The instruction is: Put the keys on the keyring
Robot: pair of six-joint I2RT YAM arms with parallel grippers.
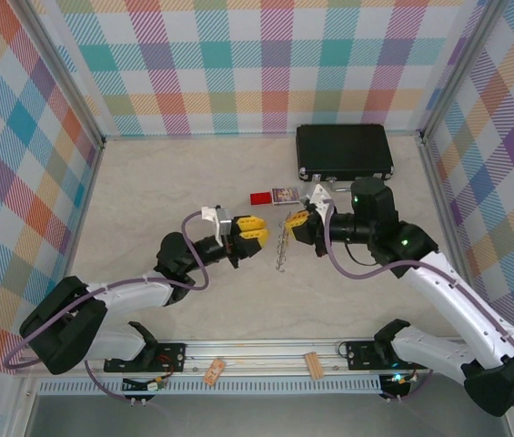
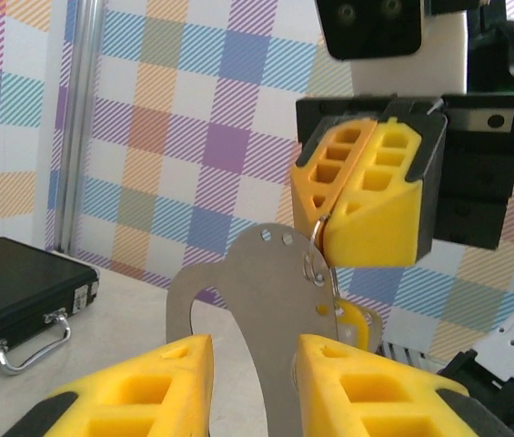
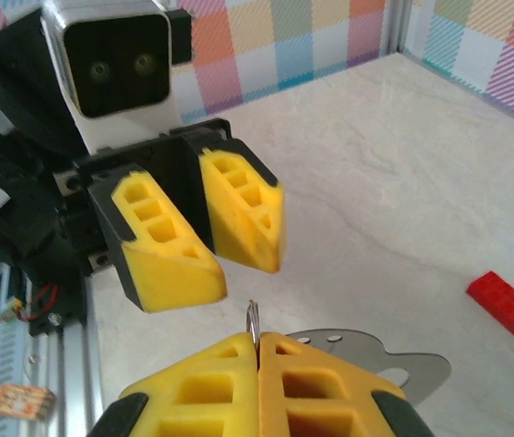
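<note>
The keyring (image 1: 281,244), a thin grey metal loop, hangs upright between my two grippers over the table's middle. My right gripper (image 3: 258,339) is shut on the small wire ring (image 3: 253,317) at its top; the grey plate (image 3: 370,360) shows below it. In the left wrist view the keyring (image 2: 261,309) stands between the spread yellow fingers (image 2: 147,382) of my left gripper (image 2: 255,350), which is open, with a gap on its left side. The key's yellow head (image 2: 358,320) hangs just behind the plate. The right gripper (image 2: 329,238) pinches the ring from the right.
A black case (image 1: 344,151) with a silver handle lies at the back right. A small red rectangle (image 1: 260,198) and a little printed card (image 1: 284,194) lie just behind the grippers. Two tan wooden blocks (image 1: 215,370) (image 1: 311,363) rest on the front rail.
</note>
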